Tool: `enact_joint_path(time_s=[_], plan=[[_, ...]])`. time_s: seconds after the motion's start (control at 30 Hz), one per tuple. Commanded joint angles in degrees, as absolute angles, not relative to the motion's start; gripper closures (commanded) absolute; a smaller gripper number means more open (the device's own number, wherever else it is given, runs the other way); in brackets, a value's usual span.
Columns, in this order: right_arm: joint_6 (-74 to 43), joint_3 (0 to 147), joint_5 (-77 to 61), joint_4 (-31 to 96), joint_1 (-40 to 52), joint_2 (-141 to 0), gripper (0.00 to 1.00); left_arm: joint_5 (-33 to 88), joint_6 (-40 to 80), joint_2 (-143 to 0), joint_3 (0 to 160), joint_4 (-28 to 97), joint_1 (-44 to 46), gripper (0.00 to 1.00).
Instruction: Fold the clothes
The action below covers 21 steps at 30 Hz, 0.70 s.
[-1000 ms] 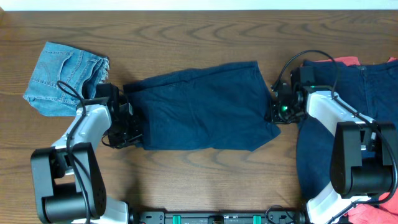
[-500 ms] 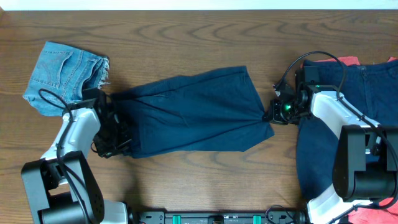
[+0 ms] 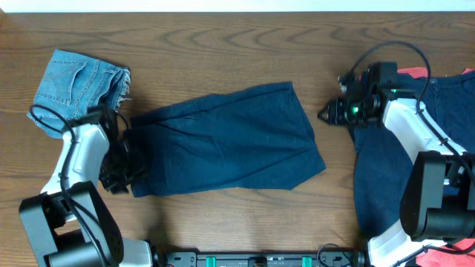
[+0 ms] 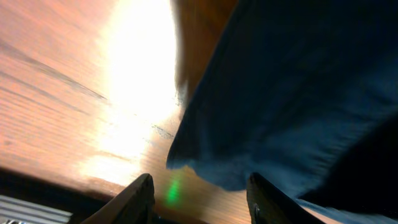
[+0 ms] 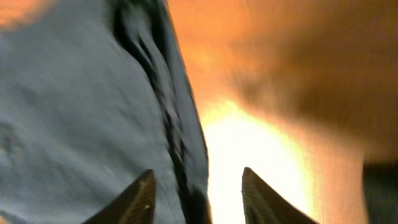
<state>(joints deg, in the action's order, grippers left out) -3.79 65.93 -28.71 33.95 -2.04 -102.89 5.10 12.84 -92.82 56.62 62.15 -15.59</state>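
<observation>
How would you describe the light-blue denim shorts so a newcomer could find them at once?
On the wooden table, look to the far left corner in the overhead view. The denim shorts lie there in a compact bundle, just left of the navy shorts spread at the centre. They are the only pale blue piece, with a stitched pocket and a frayed hem.

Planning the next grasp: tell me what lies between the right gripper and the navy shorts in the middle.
Only a narrow strip of bare wooden table separates the right gripper from the navy shorts; the overhead view shows it.
</observation>
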Motion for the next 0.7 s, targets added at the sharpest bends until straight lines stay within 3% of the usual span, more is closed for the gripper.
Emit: enact_joint_path(time_s=[0.0, 0.17, 0.27, 0.4, 0.67], plan=[[-6.9, 67.7, -31.9, 30.4, 0.4, -101.1, 0.6, 4.1, 12.7, -92.0, 61.8, 63.5, -15.7, 0.47], [-10.4, 67.7, -25.9, 20.7, 6.8, -103.5, 0.59, 4.1, 12.8, -92.1, 62.4, 62.7, -15.7, 0.4], [-10.9, 67.7, -19.5, 14.7, 10.6, -106.7, 0.49, 4.1, 12.7, -92.1, 62.4, 62.3, -15.7, 0.4], [-11.9, 67.7, -14.9, 9.0, 13.2, -111.1, 0.46, 4.1, 12.7, -92.1, 62.4, 62.3, -15.7, 0.4], [-13.3, 67.7, -15.0, 7.1, 13.8, -113.7, 0.45, 4.1, 12.7, -92.1, 62.4, 62.0, -15.7, 0.4]])
